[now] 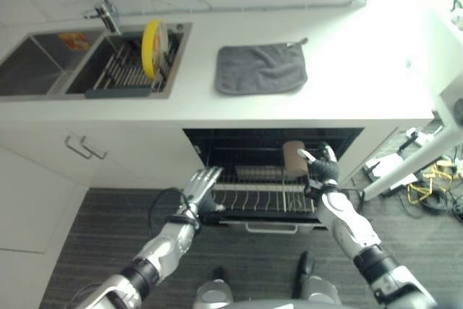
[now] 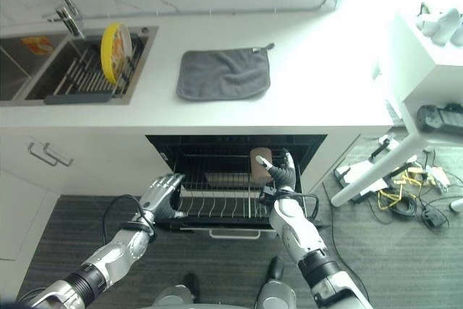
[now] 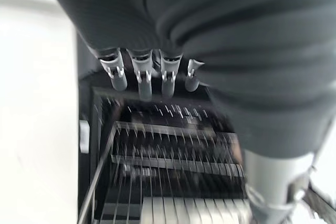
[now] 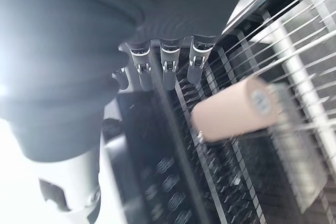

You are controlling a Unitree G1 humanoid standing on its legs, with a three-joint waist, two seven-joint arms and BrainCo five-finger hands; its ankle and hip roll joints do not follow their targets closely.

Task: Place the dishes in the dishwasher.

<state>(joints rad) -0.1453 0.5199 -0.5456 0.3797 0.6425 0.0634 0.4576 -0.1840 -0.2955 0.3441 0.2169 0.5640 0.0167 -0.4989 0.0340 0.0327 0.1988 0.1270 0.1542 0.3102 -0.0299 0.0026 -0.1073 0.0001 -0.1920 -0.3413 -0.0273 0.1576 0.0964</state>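
Tan cup in dishwasher rack

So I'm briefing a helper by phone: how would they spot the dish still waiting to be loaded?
Find the steel double sink left on the white counter. In its right basin sits a dark wire drying rack. The round yellow plate stands on edge there, the only bright yellow thing in that basin.

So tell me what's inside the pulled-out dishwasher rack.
A tan cup sits at the right of the dishwasher rack, beside the right robot hand. The front tines look bare; a flat, pale item shows farther back.
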